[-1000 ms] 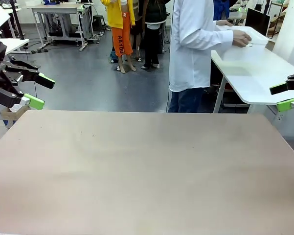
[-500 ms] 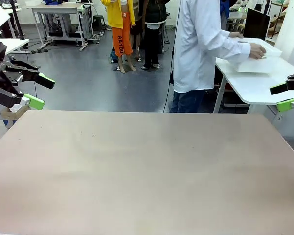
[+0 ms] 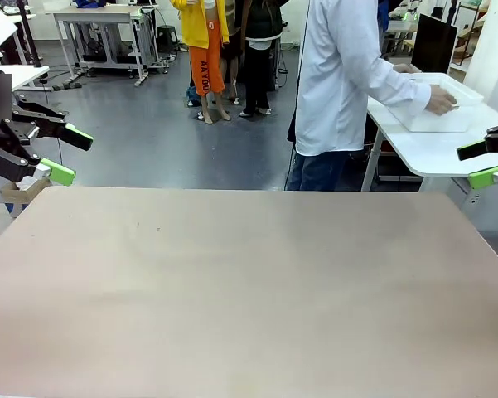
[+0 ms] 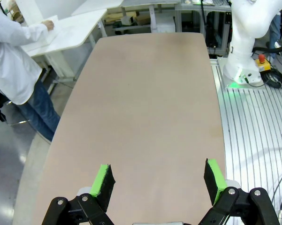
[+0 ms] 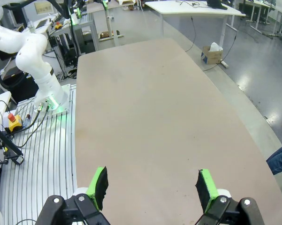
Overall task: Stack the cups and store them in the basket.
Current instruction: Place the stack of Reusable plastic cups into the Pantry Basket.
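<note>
White basket [image 3: 437, 106] on a side table beyond the work table's [image 3: 249, 282] far right corner, under a person's hand [image 3: 441, 100]. Left gripper [image 3: 66, 154] and right gripper [image 3: 484, 162] parked at the edges, both spread wide and empty. Waiting stage, apparently; next calls for basket and cups to arrive within reach.

White side table [image 3: 431, 149] — beige tabletop [image 3: 249, 290]

Left gripper [image 3: 69, 154]: black linkage fingers, bright green pads, silver pivot screws; right gripper [image 3: 479, 163] identical. White glossy arm base [image 4: 246, 42] has a red button on a yellow box beside it. Person [image 3: 338, 83]: white lab coat, blue jeans
</note>
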`<action>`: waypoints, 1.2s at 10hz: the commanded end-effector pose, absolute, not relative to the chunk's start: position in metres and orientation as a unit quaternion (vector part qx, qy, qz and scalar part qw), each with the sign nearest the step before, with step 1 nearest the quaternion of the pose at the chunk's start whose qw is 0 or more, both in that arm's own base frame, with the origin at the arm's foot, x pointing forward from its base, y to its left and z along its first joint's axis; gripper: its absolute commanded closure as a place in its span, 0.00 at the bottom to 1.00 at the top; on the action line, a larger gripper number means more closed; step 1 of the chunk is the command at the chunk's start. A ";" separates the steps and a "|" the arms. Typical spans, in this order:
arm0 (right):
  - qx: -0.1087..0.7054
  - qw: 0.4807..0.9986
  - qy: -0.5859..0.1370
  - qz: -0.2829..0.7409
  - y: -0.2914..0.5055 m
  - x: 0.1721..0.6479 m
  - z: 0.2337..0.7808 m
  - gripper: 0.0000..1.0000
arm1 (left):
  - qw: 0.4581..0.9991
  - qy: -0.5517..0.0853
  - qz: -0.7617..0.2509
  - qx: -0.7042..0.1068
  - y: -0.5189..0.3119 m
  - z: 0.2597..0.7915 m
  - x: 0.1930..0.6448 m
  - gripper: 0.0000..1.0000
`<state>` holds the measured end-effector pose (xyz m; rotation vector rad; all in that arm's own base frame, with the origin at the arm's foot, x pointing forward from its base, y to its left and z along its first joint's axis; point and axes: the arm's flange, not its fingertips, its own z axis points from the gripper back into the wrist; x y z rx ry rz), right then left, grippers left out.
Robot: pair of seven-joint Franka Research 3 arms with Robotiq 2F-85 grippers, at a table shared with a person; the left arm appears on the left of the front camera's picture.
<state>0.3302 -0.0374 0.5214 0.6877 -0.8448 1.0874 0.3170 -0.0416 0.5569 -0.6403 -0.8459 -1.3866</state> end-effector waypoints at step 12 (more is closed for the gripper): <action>0.315 0.712 -0.391 0.490 -0.036 0.332 0.524 0.00 | 0.640 -0.374 -0.606 -0.287 -0.042 0.560 0.317 0.00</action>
